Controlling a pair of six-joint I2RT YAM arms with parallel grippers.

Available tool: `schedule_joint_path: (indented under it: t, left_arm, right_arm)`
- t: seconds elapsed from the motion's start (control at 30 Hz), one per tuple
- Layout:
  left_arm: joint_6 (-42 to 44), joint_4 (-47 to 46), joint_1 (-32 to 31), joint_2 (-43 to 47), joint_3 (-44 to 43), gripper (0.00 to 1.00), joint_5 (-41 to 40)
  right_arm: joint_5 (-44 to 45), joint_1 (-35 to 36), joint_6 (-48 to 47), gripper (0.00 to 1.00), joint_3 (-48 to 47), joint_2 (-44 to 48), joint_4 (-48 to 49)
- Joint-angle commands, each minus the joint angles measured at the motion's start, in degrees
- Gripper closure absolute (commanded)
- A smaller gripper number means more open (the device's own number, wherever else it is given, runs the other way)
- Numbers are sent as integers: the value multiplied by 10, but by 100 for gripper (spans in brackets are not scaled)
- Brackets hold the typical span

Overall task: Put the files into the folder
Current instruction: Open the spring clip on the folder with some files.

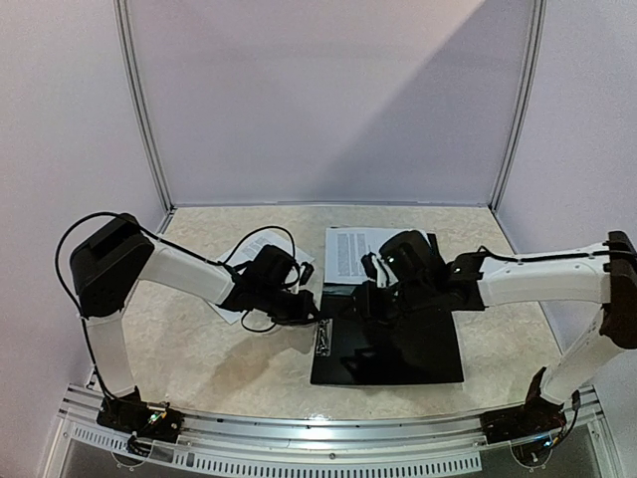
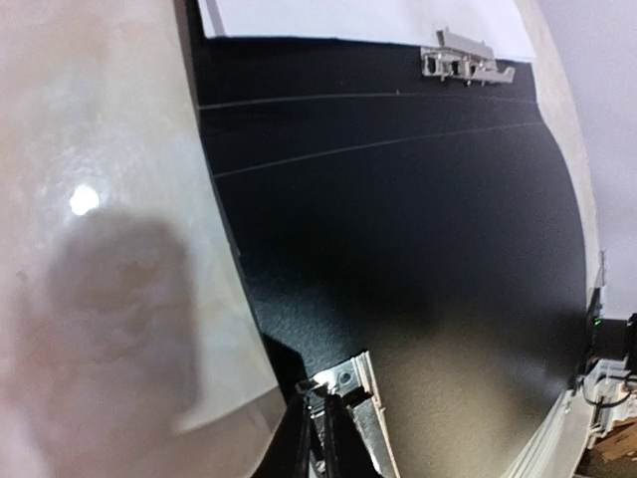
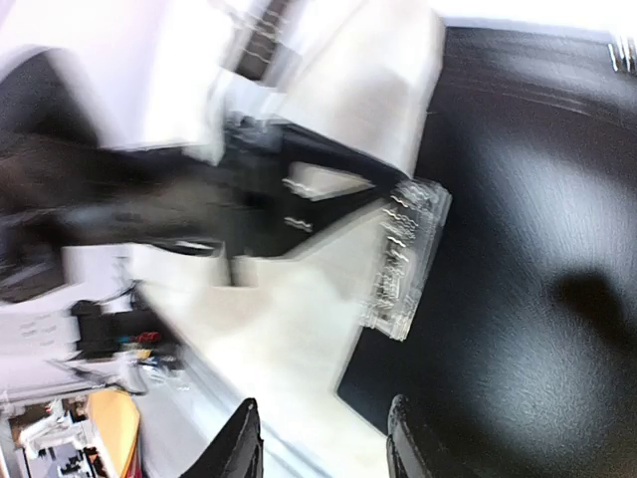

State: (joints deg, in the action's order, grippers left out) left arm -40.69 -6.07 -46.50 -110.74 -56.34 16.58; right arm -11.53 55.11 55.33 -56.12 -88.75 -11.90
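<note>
we see the left gripper (image 2: 320,400) nearly closed at the folder (image 2: 398,249) edge, the right gripper (image 3: 323,408) open and empty.

Robotics lab test cell: pale lilac panel walls (image 1: 318,100) and slim aluminium frame posts (image 1: 142,110) box in a beige marble-patterned tabletop (image 1: 199,349). A white-and-black left robot arm (image 1: 189,271) and matching right robot arm (image 1: 542,279) are bolted to a slotted metal rail (image 1: 328,438) at its near edge.

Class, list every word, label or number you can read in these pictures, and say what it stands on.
None can be read.
Printed lines on the files: too small.
Spine label on the folder: blurred.
</note>
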Motion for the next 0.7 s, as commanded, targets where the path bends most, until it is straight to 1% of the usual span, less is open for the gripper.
schedule_joint_path:
  t: [0.0,0.07,0.13,0.27,0.33,0.43,0.53,0.67]
  left_arm:
    - [38,87,-7,43,-2,92,-43]
    - [51,121,-8,45,-21,95,-58]
    - [52,140,-8,42,-32,97,-58]
    - [43,160,-10,33,-36,96,-72]
    - [40,163,-10,29,-35,88,-80]
    - [37,159,-11,21,-37,75,-84]
    - [31,144,-13,4,-47,71,-55]
    - [22,141,-30,-11,-68,71,-36]
  right_arm:
    - [10,-10,-62,58,23,40,1]
    - [15,-12,-75,59,46,48,6]
    - [-2,-10,-69,63,54,35,18]
    - [21,14,-74,67,7,-12,-32]
    - [47,24,-83,67,-4,-24,-54]
    - [55,26,-85,68,17,-24,-49]
    - [57,26,-85,67,40,-18,-39]
    - [41,28,-86,67,55,-22,-21]
